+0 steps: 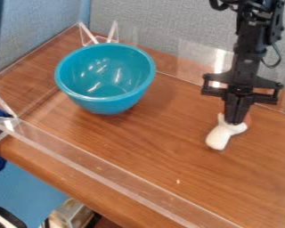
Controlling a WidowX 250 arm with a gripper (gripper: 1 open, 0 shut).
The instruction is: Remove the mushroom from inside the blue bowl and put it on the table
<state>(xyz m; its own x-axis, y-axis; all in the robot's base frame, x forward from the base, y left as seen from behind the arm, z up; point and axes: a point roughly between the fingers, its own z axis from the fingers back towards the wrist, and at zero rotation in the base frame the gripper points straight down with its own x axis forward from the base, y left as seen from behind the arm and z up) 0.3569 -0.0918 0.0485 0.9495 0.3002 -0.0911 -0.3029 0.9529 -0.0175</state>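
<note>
While the blue bowl sits at the back left, the mushroom is out on the table at right under the gripper

Blue bowl [106,78]: 1 container, round, deep, glossy turquoise plastic, upright on the table [145,147]. Interior visible, bright highlights on the inner wall and floor, nothing seen inside. Rim smooth and circular, walls curve down to a narrower base.

Mushroom [223,134]: on the tabletop, right of the bowl in the view and well apart from it. Cream-white stem, thick, smooth, rounded end toward the camera. Stem lies tilted, lower end to the left. Cap end is up by the fingertips, mostly hidden; only a bit of orange-brown shows beside them.

Gripper [235,118]: black, matte, angular parts, pointing down, tips right at the cap end of the mushroom. Jaws are closed. Overlap hides the contact, so cannot tell if the mushroom is gripped or just touched.

Table: brown wood-grain, low sheen, grain lines running across it. 1 small pale speck near the front middle. Clear acrylic wall [109,174] along the front edge, see-through, with thin bright edges. Another clear wall [181,69] behind the bowl and arm.

Background: gray panel [169,25], speckled fabric-like texture; blue-gray panel [36,28] at left, similar texture. White crossed strips [97,34] stand behind the bowl.
</note>
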